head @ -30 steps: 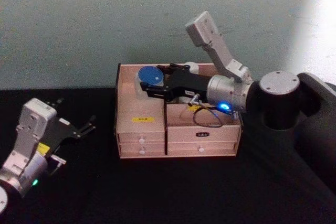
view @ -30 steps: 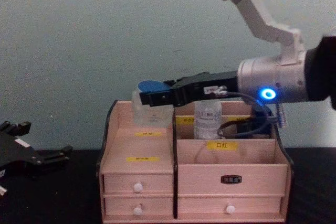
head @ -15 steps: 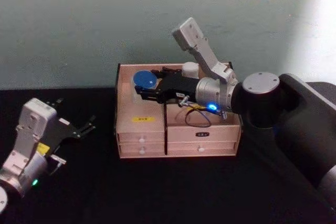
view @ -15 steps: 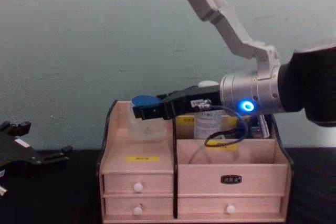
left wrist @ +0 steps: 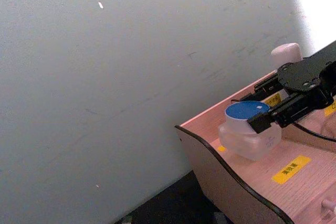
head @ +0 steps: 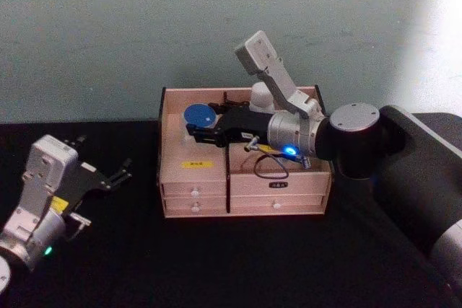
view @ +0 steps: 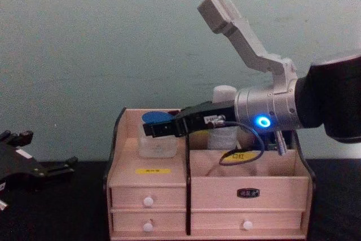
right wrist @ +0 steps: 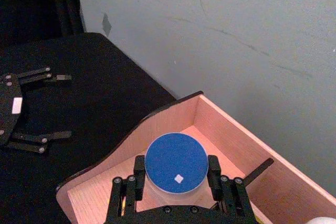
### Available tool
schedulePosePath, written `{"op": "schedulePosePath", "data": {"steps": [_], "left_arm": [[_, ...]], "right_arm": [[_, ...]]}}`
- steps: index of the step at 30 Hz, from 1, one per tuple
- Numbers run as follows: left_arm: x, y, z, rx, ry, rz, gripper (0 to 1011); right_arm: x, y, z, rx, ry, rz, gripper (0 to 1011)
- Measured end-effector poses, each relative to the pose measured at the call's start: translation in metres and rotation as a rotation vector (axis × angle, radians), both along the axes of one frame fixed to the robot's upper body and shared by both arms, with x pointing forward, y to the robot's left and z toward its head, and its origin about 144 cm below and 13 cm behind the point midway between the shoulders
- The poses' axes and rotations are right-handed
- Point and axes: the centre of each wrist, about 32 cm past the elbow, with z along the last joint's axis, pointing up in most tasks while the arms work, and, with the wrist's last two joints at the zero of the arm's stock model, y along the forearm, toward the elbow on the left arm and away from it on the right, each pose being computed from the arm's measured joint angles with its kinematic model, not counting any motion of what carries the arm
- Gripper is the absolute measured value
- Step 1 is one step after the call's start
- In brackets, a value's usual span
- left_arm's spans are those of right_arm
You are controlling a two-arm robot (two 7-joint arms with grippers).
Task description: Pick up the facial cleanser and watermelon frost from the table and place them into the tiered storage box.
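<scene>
Blue-lidded jar (head: 198, 116): we found it in the tiered storage box (head: 195, 176), rear left compartment, right gripper (head: 201, 127) jaws clamped on it. Left gripper (head: 108, 175): parked over the desk (head: 216, 257), jaws spread, holding nothing.

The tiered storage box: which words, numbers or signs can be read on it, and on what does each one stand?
口红 (lipstick) can be read on the yellow label in the right compartment.
Other yellow labels on the tiered storage box: dark characters, too blurred to read.
Dark plate on the front wall of the right compartment: too small to read.
Blue-lidded jar in the right gripper: a small pale mark, no text.
</scene>
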Motion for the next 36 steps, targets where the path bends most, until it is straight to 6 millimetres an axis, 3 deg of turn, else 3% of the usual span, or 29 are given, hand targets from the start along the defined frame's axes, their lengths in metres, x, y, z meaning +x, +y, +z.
{"op": "schedulePosePath", "data": {"steps": [21,28,32,36], "left_arm": [[0.0,0.0,0.0,0.0,0.0,0.0,1001],[0.0,0.0,0.0,0.0,0.0,0.0,1001],[0.0,0.0,0.0,0.0,0.0,0.0,1002],[0.0,0.0,0.0,0.0,0.0,0.0,1001]], "right_arm": [[0.0002,-0.0001,-0.0017,-0.008,0.007,0.001,708],[0.0001,0.0,-0.0016,-0.007,0.007,0.001,847],[0.0001,0.0,-0.0016,-0.007,0.007,0.001,980],[0.0001,0.0001,-0.0015,-0.007,0.007,0.001,1000]]}}
